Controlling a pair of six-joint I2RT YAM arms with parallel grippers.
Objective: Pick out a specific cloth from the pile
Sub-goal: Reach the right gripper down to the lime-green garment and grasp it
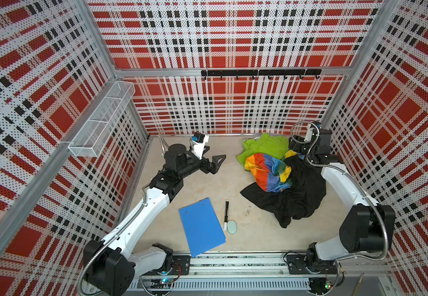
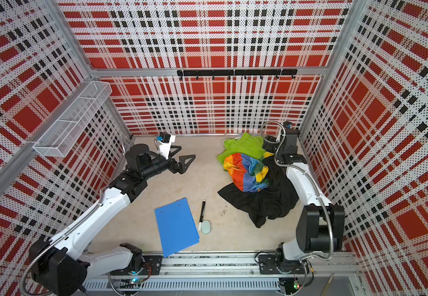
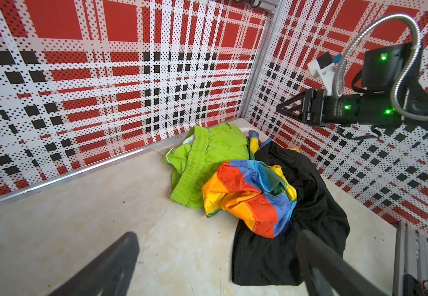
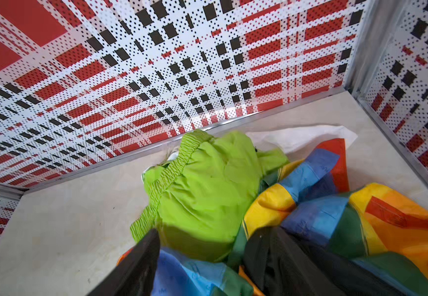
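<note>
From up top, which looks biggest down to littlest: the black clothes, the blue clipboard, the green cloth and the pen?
In a top view:
1. black garment
2. blue clipboard
3. green cloth, partly hidden by the rainbow cloth, so unsure
4. marker

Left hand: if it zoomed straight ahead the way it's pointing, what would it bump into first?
Most likely the lime-green cloth. The open left hand faces it across the table, and the rainbow cloth sits right beside it. Depth is hard to judge, so it might touch the table first.
</note>
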